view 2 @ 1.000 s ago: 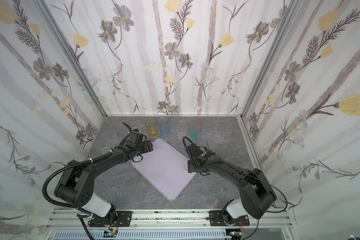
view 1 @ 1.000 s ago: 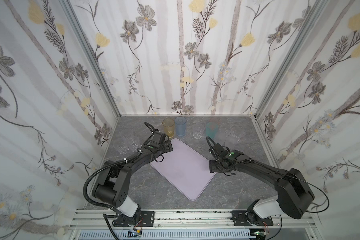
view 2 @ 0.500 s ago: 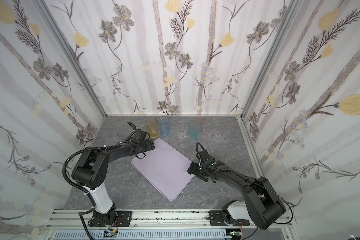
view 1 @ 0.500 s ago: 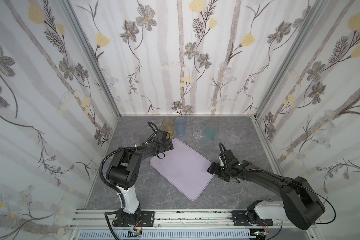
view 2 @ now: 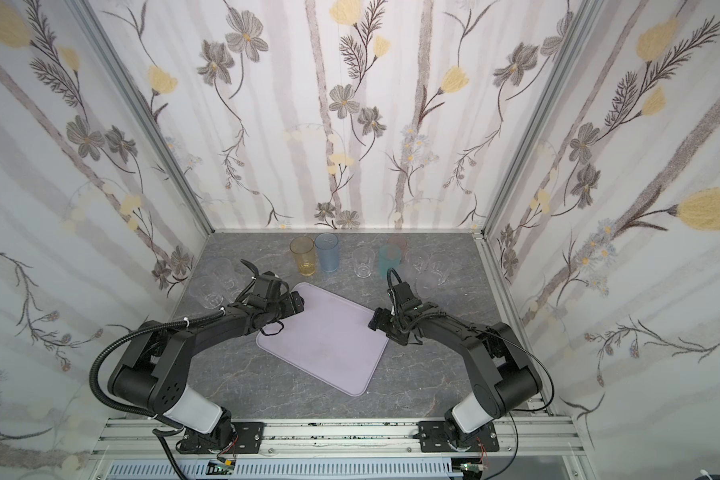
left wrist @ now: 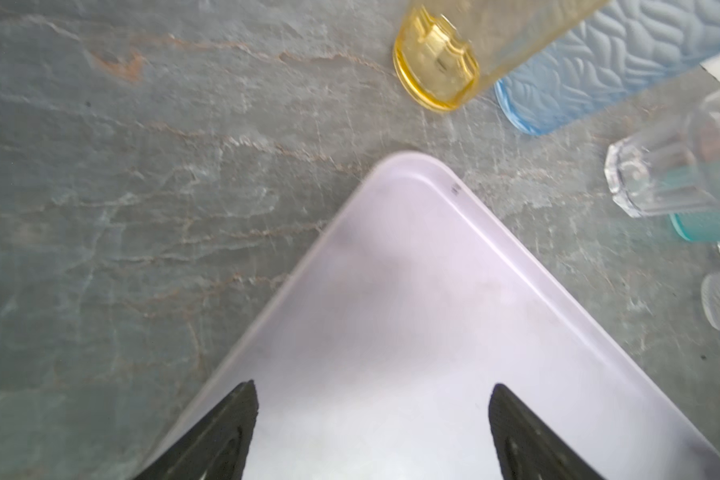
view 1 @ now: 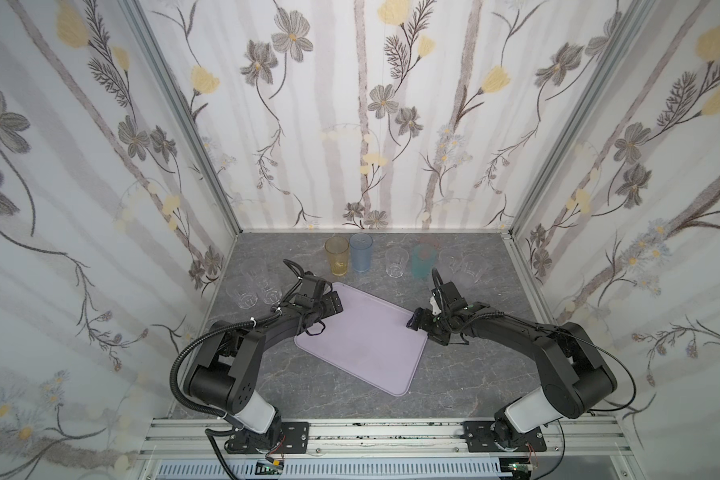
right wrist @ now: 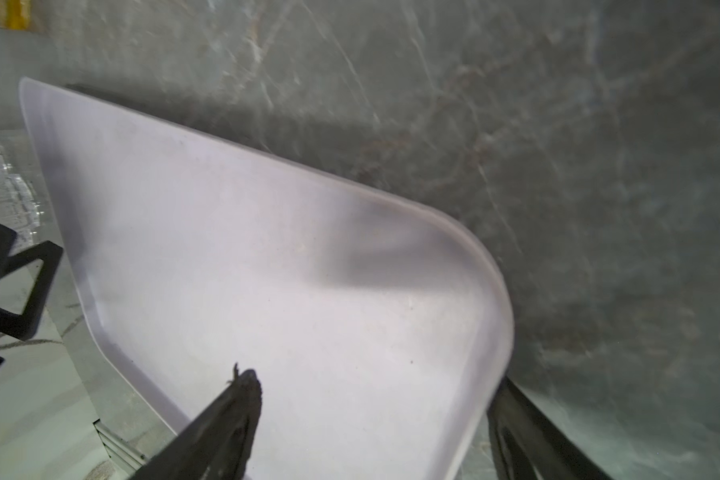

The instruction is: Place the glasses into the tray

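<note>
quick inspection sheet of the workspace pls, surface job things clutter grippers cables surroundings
surface: grey marbled tabletop, bare near the front
tray: lilac, at an angle mid-table, empty
glasses: none in the tray; amber glass, blue glass, clear glass and teal glass along the back, clear group left, frosted group right
clutter: nothing seen
left gripper: open, empty, over the tray's back corner
right gripper: open, empty, straddling the tray's right rim
cables: black hose loops off the left arm; thin loop under its wrist hangs over the tray
surroundings: floral walls on three sides, metal rail in front
</note>
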